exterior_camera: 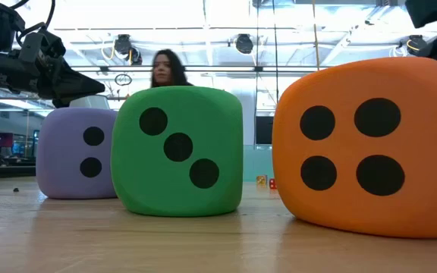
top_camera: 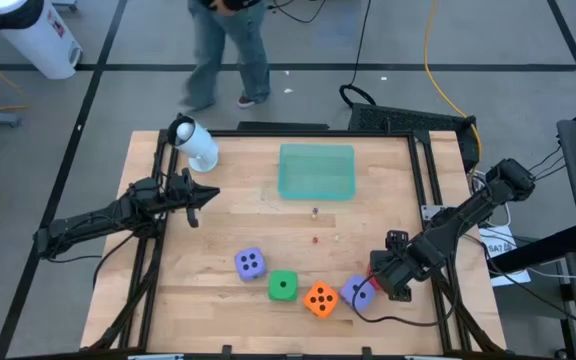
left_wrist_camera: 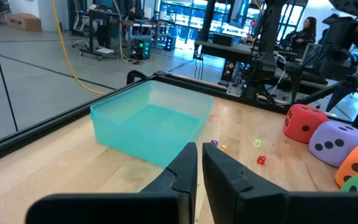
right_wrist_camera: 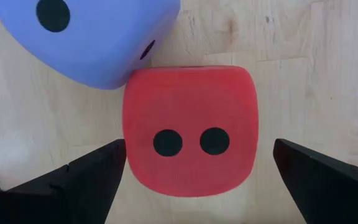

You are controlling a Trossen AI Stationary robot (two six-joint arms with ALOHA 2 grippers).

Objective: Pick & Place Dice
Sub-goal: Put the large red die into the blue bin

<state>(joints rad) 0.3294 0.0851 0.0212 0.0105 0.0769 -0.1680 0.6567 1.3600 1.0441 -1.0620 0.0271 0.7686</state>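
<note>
While the left gripper point(top_camera: 200, 196) waits at the left of the high view with fingers pressed together, the right gripper point(top_camera: 380, 272) at lower right stands spread wide astride the red die point(right_wrist_camera: 188, 127), one finger point(right_wrist_camera: 86, 177) at either side and neither visibly touching it. A purple die point(right_wrist_camera: 86, 37) touches the red one. Along the lower edge lie the orange die point(top_camera: 320, 299), green die point(top_camera: 283, 287) and second purple die point(top_camera: 250, 263). A teal tray point(top_camera: 316, 171) sits at upper centre.

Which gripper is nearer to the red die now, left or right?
The right gripper: it is directly above the red die, open fingers on either side of it. The left gripper waits shut, far across the table near the teal bin.
</note>
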